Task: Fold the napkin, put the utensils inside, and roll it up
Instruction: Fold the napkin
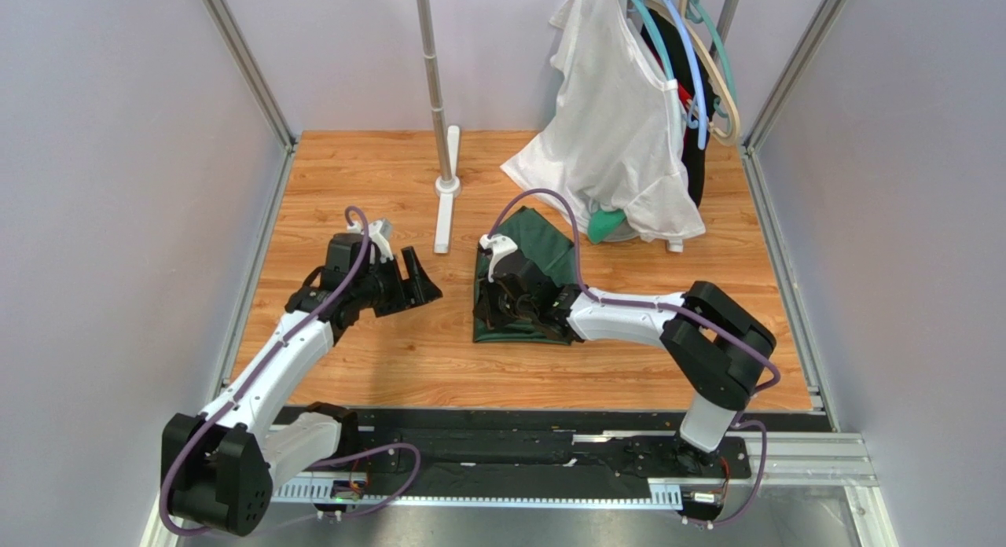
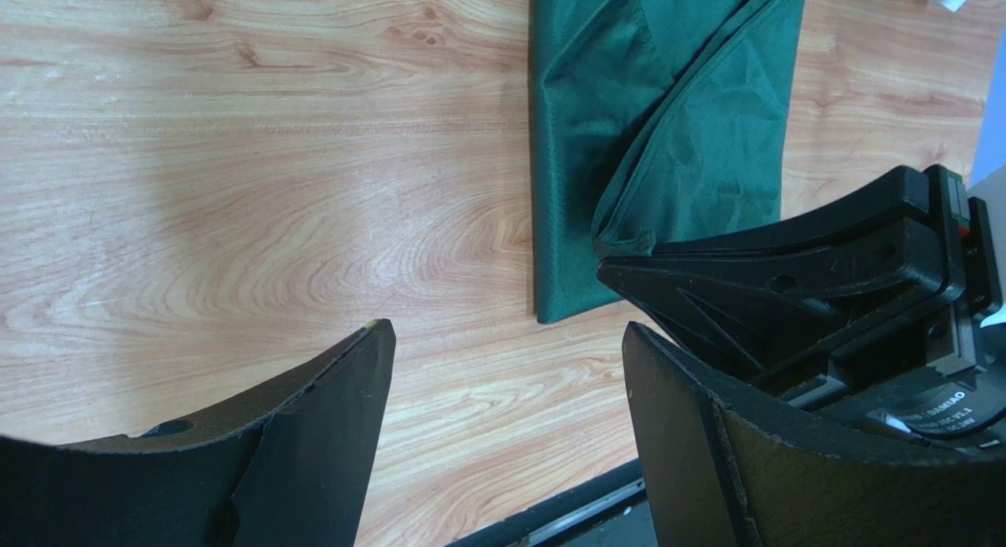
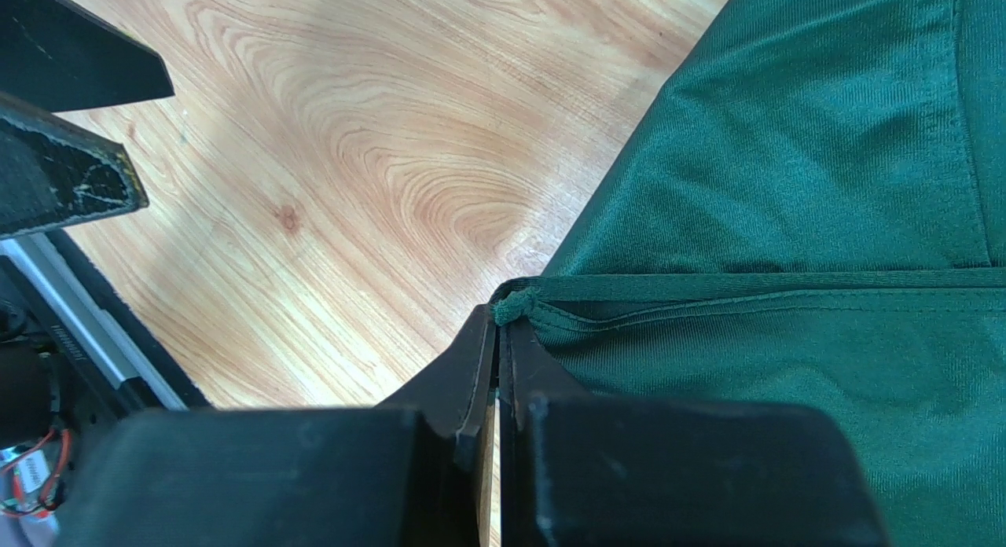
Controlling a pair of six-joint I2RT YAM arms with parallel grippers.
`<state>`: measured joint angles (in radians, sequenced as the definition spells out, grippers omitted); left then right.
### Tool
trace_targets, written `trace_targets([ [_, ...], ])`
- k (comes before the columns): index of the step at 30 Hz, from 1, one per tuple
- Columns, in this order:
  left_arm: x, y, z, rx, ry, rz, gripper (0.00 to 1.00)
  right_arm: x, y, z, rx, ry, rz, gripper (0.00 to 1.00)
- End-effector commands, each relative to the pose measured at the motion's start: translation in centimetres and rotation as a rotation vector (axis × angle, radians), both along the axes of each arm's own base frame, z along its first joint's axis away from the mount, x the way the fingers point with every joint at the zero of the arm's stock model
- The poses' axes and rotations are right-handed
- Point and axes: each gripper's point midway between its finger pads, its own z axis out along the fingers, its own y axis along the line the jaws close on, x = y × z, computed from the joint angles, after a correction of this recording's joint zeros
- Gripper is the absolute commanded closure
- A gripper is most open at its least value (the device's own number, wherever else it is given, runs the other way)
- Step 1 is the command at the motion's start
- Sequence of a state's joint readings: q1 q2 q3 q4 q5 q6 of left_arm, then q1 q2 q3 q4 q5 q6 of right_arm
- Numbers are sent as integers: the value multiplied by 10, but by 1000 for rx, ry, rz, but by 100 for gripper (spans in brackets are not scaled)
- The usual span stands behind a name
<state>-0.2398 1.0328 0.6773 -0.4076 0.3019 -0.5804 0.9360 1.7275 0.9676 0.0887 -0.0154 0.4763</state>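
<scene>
The dark green napkin (image 1: 537, 246) lies folded on the wooden table, its layers showing in the left wrist view (image 2: 661, 134). My right gripper (image 1: 494, 302) is shut on a hemmed corner of the napkin (image 3: 803, 158), with the cloth bunched at the closed tips (image 3: 510, 314). My left gripper (image 1: 428, 282) hangs open just left of the napkin, over bare wood (image 2: 508, 370), holding nothing. The right gripper's black body (image 2: 827, 300) shows beside the left gripper's right finger. The utensils are out of view.
A white garment (image 1: 620, 123) on hangers hangs at the back right, with a brighter green garment (image 1: 608, 225) under it. A metal pole on a white foot (image 1: 445, 182) stands behind the left gripper. A black rail (image 1: 531, 423) runs along the table's near edge.
</scene>
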Motion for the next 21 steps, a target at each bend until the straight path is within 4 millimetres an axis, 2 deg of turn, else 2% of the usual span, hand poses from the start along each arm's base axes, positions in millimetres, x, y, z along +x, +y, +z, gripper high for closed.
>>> trace_targets([
  [1, 11, -3, 11, -36, -56, 20, 20, 9, 8, 11, -1, -77, -11, 100],
  [18, 10, -2, 5, -26, -51, 15, 20, -8, 14, -4, -65, -69, 23, 100],
  [19, 10, -2, 4, -25, -48, 13, 20, -8, 14, -4, -67, -72, 25, 99],
  [21, 10, -3, 4, -25, -45, 12, 20, -9, 17, -4, -67, -71, 29, 92],
])
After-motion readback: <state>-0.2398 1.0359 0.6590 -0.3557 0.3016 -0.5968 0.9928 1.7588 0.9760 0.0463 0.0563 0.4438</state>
